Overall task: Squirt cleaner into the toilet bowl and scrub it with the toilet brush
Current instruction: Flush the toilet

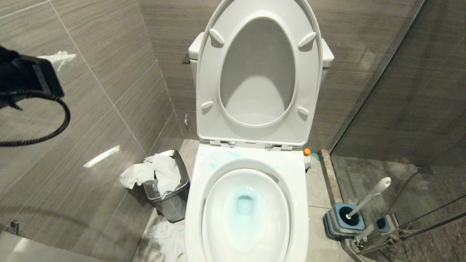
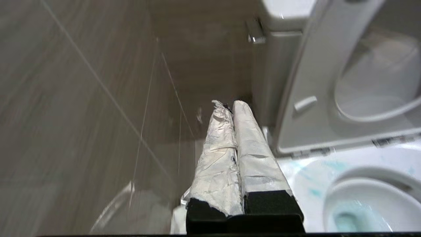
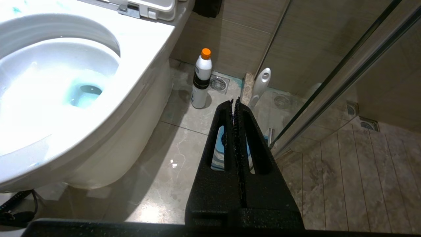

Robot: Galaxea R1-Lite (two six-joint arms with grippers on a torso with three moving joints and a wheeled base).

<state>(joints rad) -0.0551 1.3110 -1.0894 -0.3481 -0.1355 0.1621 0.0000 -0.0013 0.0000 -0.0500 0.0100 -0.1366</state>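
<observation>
Toilet bowl (image 1: 246, 214) has blue cleaner (image 1: 244, 203) tinting its water, so squirting looks done. Toilet brush (image 1: 367, 196) stands in its holder (image 1: 344, 220) on the floor (untouched). Both end effectors, left (image 2: 230, 107) and right (image 3: 234, 102), are pressed together, empty. Next: spread, grasp the handle.

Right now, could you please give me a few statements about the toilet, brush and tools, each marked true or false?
1. The toilet bowl has its seat and lid raised. True.
2. The toilet brush lies inside the bowl. False: it stands in its holder on the floor beside the toilet.
3. The water in the bowl is tinted blue by cleaner. True.
4. The right tool grips an orange-capped bottle. False: it is shut on nothing; the bottle stands on the floor.
5. The left tool is shut. True.
</observation>
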